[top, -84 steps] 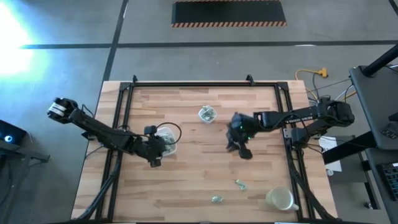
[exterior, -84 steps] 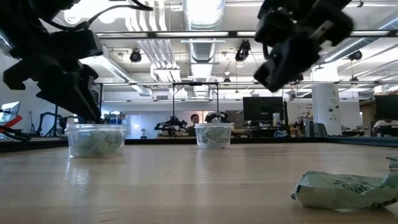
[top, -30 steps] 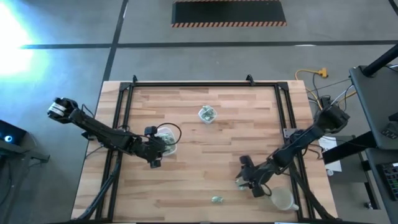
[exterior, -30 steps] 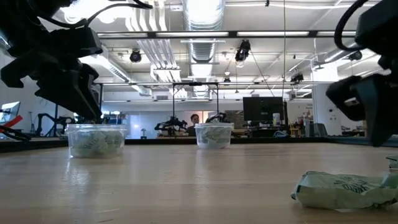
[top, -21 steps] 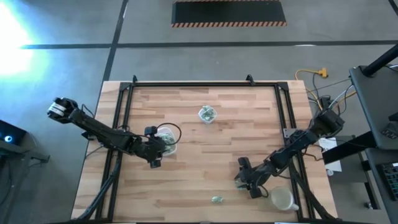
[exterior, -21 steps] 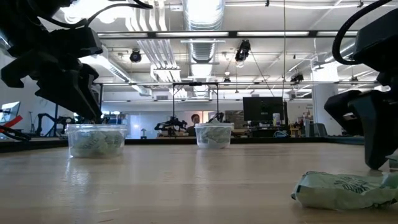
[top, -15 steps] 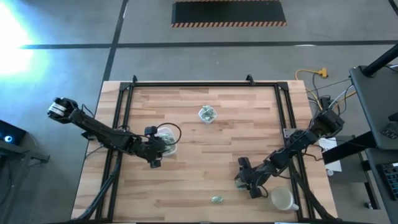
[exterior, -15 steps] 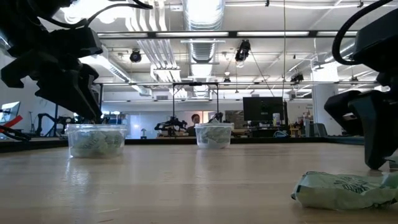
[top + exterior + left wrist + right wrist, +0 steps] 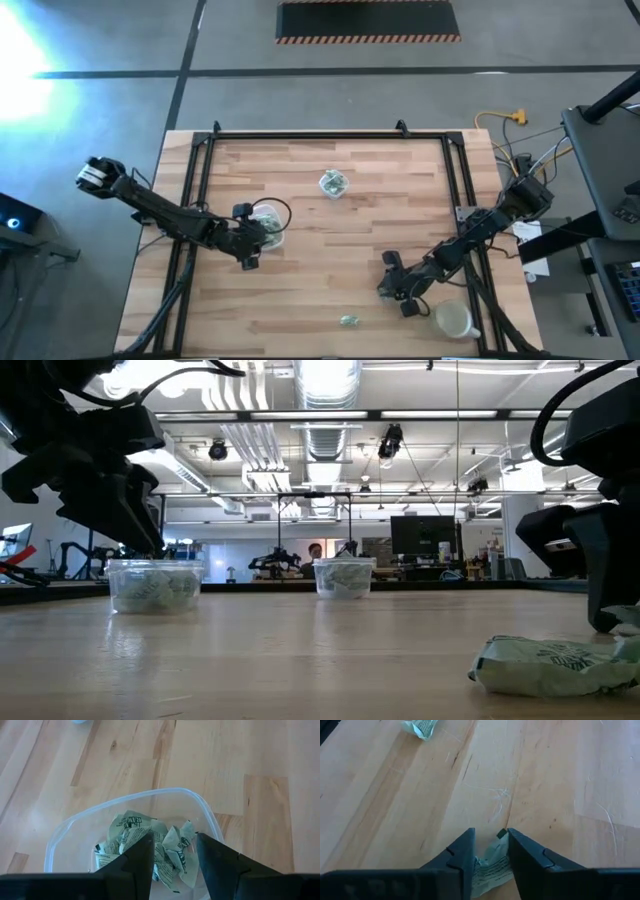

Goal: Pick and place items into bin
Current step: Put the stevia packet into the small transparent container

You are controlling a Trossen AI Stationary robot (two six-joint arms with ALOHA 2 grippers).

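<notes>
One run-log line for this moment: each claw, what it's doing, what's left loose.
right claw: closing on wrapped item, on table | left claw: open over clear container of items | loose: one item near front edge

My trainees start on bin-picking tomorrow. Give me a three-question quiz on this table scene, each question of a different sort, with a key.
1. True or false: the right gripper has its fingers either side of a wrapped piece lying on the table.
2. What is the left gripper hovering over? A) a clear container holding wrapped pieces B) bare wood C) a mug
3. Fill in: in the high view, one loose wrapped piece lies near the table's ____ edge.

Key: 1 true; 2 A; 3 front
</notes>
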